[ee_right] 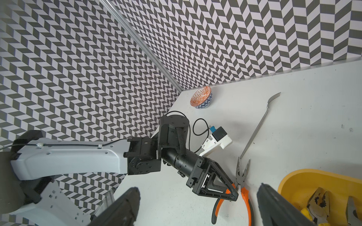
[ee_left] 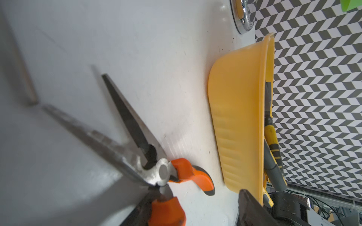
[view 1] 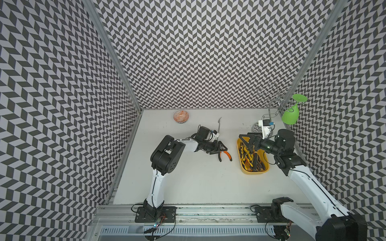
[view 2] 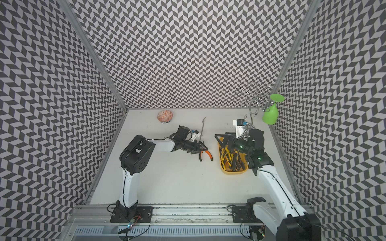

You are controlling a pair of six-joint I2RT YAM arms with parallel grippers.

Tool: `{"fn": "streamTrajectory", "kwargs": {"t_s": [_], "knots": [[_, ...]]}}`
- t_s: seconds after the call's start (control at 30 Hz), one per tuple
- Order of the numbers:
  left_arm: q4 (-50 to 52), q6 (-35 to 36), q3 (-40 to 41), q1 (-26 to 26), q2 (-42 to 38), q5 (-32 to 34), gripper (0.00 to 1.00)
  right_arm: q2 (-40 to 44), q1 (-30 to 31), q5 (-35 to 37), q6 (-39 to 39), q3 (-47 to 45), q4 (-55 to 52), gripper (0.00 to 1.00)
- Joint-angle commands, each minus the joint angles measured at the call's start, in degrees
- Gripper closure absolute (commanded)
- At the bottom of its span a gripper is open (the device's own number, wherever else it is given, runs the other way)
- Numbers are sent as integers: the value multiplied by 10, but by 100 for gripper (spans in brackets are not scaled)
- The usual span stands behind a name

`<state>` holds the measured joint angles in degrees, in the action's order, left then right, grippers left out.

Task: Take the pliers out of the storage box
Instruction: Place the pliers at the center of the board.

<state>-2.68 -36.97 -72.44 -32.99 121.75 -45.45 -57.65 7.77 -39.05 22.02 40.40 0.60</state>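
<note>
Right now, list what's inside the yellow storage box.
Piled pliers with yellow and dark handles. The right gripper hides part of the storage box, so their count is unclear.

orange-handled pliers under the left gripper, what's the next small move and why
Probably lift the left gripper straight up. The orange-and-black-handled long-nosed pliers already lie flat on the white table, outside the shallow yellow plastic storage box, and the gripper's jaws stand parted at the handles, so nothing seems left to release.

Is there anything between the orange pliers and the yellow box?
Nothing: only bare table separates the orange-handled pliers from the yellow storage box, seen clearest in the left wrist view.
</note>
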Motion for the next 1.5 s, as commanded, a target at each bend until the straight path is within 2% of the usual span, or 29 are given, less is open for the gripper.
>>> {"fn": "streamTrajectory", "kwargs": {"t_s": [0.0, 0.1, 0.23, 0.3, 0.33, 0.43, 0.5, 0.53, 0.77, 0.83, 1.03, 1.1, 1.17, 1.47], "knots": [[61, 31, 18, 3, -21, 67, 30, 7, 4, 9, -2, 1, 16, 4], [68, 35, 23, 2, -36, 88, 33, -1, 4, 7, 0, 2, 20, 4], [81, 47, 15, 0, -38, 99, 49, -6, 4, 7, 2, 3, 25, 4], [88, 48, 5, -1, -27, 92, 49, -8, 4, 9, 3, 4, 26, 5], [90, 48, 1, -3, -24, 92, 47, -8, 4, 8, 3, 4, 26, 5], [90, 48, -2, -11, -19, 98, 34, -6, 4, 9, 0, 3, 22, 5], [91, 48, -9, -15, -18, 103, 16, -4, 4, 13, -1, 0, 23, 5], [95, 52, -13, -17, -18, 111, 12, -4, 4, 15, -2, -2, 23, 4], [165, 101, -30, -17, -46, 236, 25, -2, 4, 17, -8, -4, 19, 4], [173, 107, -31, -19, -51, 246, 28, -3, 4, 18, -8, -7, 25, 4], [144, 85, -25, -28, -50, 181, 50, -13, 4, 12, -2, -10, 33, 4], [105, 58, -17, -29, -41, 121, 59, -12, 4, 14, -4, -12, 33, 5], [66, 30, -10, -29, -32, 85, 59, -11, 4, 18, -6, -12, 29, 5], [63, 26, -24, -30, -6, 86, 63, 14, 4, 54, -17, -7, -5, 5]]}}
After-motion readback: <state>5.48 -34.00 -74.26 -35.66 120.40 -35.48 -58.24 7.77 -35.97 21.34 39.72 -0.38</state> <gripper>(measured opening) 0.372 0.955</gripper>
